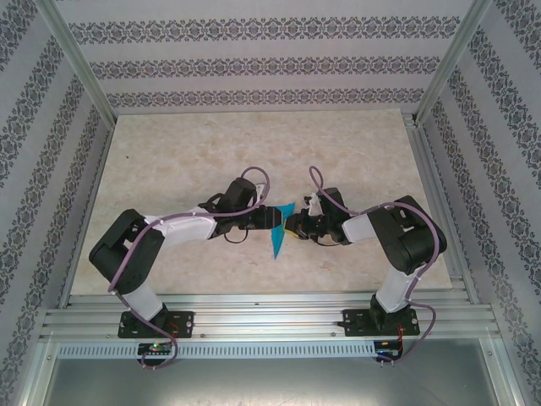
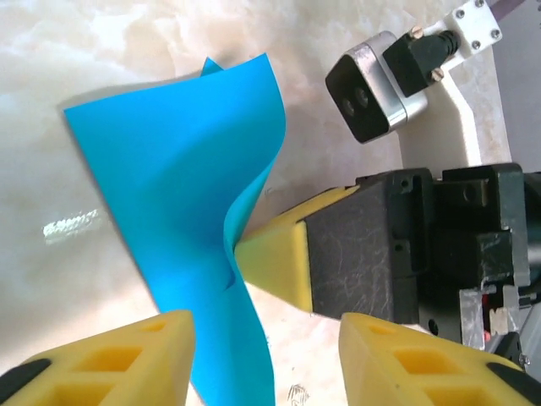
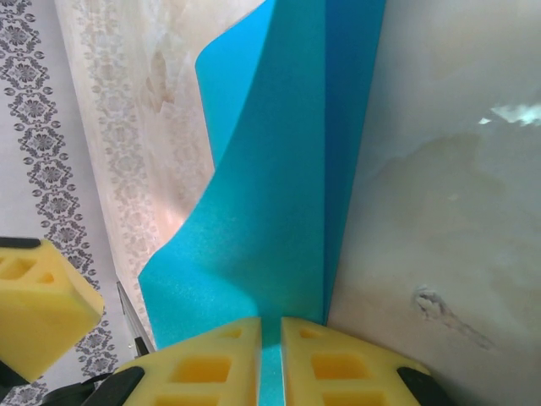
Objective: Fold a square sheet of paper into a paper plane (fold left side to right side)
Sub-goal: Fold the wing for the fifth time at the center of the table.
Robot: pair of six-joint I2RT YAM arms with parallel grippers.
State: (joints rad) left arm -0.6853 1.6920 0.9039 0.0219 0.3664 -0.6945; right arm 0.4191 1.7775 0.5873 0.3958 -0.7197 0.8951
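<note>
No legible text or markings

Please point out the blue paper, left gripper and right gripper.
blue paper (image 2: 165, 186), left wrist view, flat face.
left gripper (image 2: 264, 328), left wrist view, midway between fingertips.
right gripper (image 3: 270, 337), right wrist view, midway between fingertips.
</note>
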